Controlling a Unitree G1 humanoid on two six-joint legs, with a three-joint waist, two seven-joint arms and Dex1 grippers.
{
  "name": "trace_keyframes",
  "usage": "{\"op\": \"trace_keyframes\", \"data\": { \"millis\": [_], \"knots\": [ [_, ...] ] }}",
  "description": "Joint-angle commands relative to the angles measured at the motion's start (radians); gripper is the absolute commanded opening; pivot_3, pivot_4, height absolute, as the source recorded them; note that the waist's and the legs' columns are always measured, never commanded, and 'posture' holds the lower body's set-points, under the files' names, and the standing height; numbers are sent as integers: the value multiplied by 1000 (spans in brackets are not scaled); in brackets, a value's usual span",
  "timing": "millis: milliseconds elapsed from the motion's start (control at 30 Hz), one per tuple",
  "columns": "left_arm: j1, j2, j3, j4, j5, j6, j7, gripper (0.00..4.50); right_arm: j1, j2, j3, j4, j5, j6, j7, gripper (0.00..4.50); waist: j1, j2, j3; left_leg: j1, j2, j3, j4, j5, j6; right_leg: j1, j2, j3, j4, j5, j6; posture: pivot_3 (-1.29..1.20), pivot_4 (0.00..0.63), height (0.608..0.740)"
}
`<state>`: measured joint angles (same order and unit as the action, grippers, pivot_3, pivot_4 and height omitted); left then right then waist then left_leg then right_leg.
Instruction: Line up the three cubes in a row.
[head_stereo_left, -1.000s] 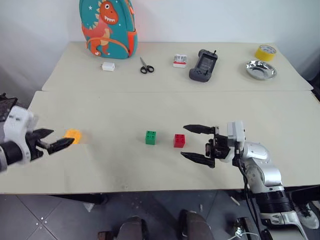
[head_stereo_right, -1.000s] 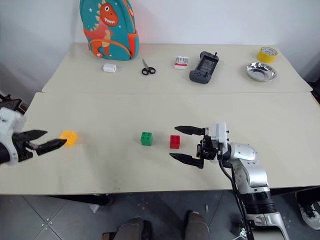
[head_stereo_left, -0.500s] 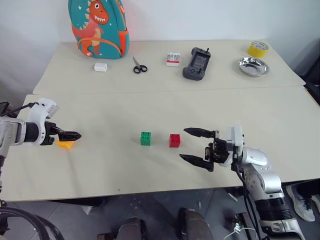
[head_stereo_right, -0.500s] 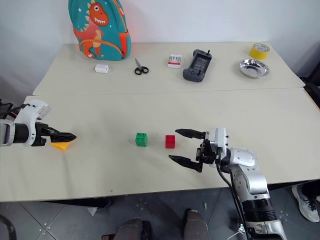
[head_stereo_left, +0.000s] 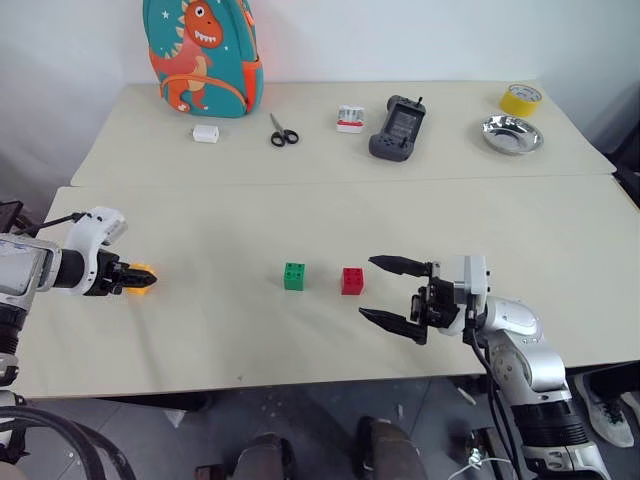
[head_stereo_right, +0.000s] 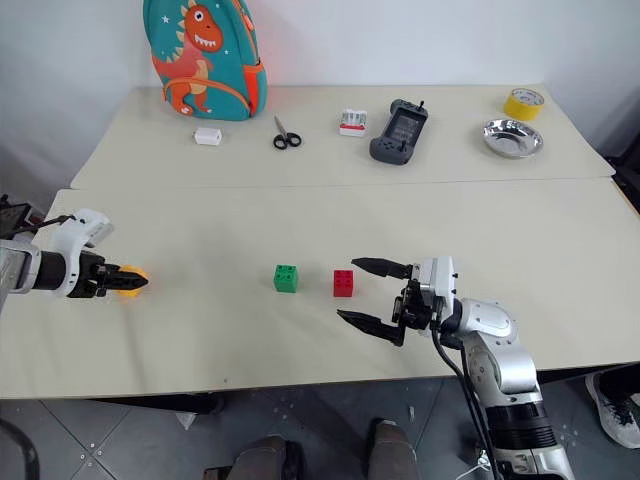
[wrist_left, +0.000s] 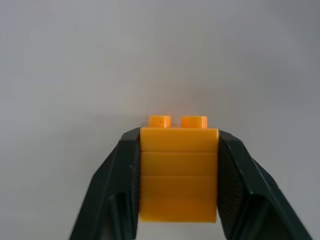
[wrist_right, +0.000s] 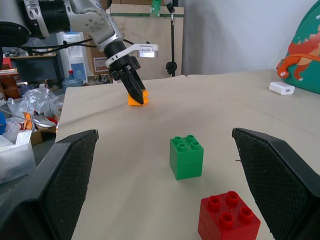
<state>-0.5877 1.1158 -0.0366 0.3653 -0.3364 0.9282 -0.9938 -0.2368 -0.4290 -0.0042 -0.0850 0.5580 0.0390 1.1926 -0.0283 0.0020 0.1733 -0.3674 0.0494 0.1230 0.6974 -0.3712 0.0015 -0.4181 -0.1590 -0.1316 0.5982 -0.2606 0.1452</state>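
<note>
Beige tabletop (head_stereo_left: 300, 210), yellow-orange cube (wrist_left: 178, 172) pinched in left tool (head_stereo_left: 136, 279), right tool (head_stereo_left: 392, 295) spread

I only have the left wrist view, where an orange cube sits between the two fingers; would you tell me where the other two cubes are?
Observer: The green cube and red cube sit side by side mid-table, apart from each other, well to the right of your orange cube.
Operator: Is the other arm near them?
Observer: Yes, the right gripper is beside the red cube, open and holding nothing.
Operator: Is my cube lifted?
Observer: I cannot tell; the left gripper is shut on it, low at the table.
</note>
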Motion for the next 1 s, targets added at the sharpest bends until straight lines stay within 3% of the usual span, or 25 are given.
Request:
{"op": "trace_keyframes", "data": {
  "millis": [33,200,300,400,500,667,767,1000],
  "knots": [
    [58,-14,159,-9,-47,-167,-30,1554,20,-15,-14,-47,7,-11,-2,4500,-1,-1,0,0,0,0,0,0,0,0,0,0,0,0,0,0,150,740],
    [165,-181,420,-76,-166,-448,-38,1554,48,-20,-2,-56,-1,-12,-2,4500,3,-1,0,-1,1,0,2,0,0,0,0,0,1,0,0,0,150,740],
    [266,-319,515,-137,-200,-570,10,1554,39,-7,7,-55,-6,-10,-14,4500,1,-1,0,0,0,0,2,0,0,0,-1,0,2,0,0,0,150,740],
    [354,-465,538,-195,-168,-720,99,1554,33,-1,12,-59,-6,-8,-23,4500,0,-1,0,0,1,-1,2,0,0,0,-1,0,3,0,0,0,150,740],
    [389,-549,523,-216,-142,-789,168,1554,33,-6,9,-59,-4,-6,-24,4500,1,-5,-1,0,1,-1,3,0,0,0,-1,0,3,0,0,0,150,740],
    [467,-615,483,-253,-112,-856,213,1554,24,-17,1,-57,0,-3,-26,4500,3,-6,-1,1,0,-1,4,-1,1,2,-2,-1,3,0,0,0,150,740],
    [517,-585,458,-275,-120,-811,187,1554,14,-16,0,-51,1,-4,-27,4500,2,-6,-1,1,0,-1,4,-1,2,2,-2,-1,3,0,0,0,150,740],
    [554,-556,454,-265,-111,-814,198,3660,0,-9,4,-25,-7,-19,-17,4500,3,-6,-1,1,0,-1,4,-1,2,2,-2,-1,3,0,0,0,150,740]
  ]
}}
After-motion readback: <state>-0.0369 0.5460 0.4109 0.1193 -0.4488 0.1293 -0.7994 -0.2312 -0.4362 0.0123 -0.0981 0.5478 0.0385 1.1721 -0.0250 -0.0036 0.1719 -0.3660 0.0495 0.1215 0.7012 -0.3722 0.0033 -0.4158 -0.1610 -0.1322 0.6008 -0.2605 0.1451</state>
